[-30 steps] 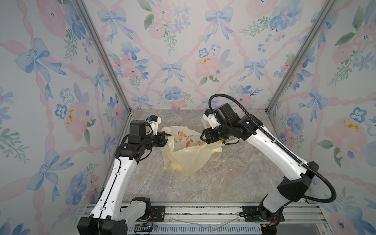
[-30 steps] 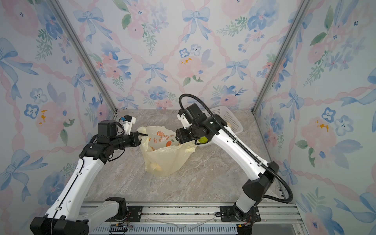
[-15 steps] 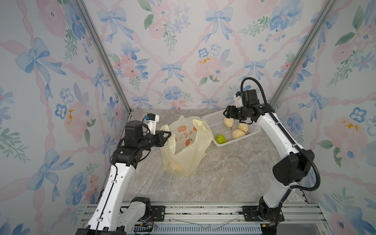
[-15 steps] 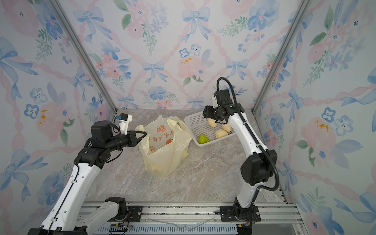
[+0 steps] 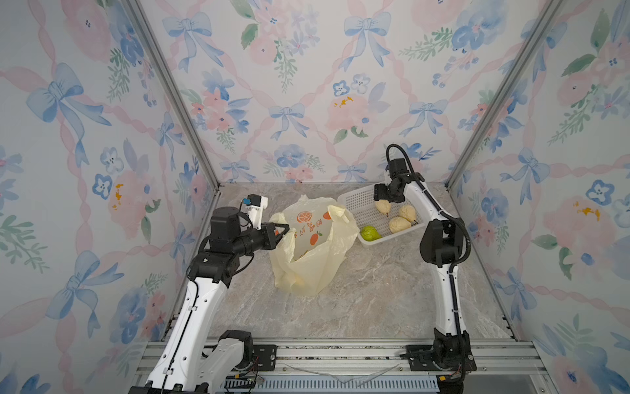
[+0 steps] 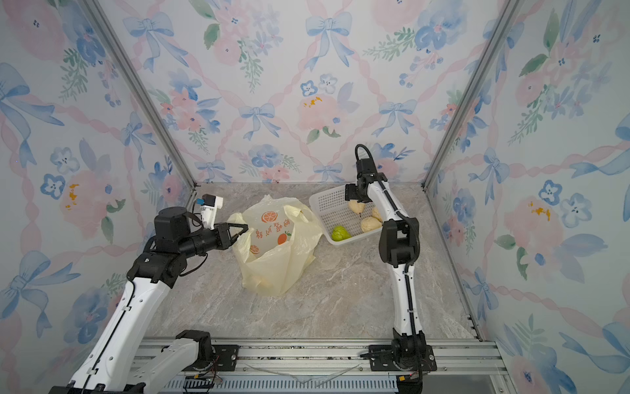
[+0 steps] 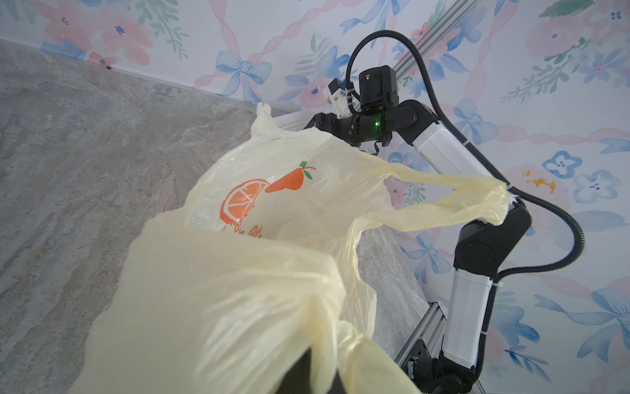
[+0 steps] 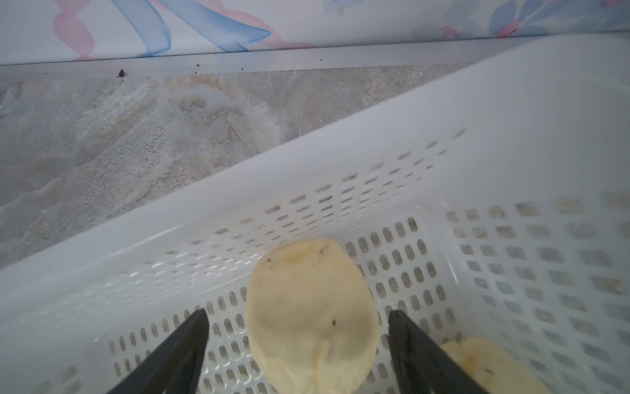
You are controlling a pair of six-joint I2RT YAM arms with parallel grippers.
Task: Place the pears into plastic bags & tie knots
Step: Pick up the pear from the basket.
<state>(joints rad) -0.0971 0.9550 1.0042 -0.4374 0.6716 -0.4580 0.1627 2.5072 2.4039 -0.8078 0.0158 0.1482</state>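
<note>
Right fingers (image 8: 177, 344) wide astride pear (image 8: 312, 317); left fingers (image 6: 238, 225) tight on bag (image 5: 306, 259).

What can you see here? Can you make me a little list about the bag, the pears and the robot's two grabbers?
bag: pale yellow, orange fruit prints, open on the table
basket: white, beside the bag
in basket: three cream pears, one green pear
left gripper: shut on the bag's edge
right gripper: open around one cream pear
handles: not tied

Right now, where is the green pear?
In both top views the green pear lies in the white basket, in the corner nearest the bag, on the robot's right.
</note>
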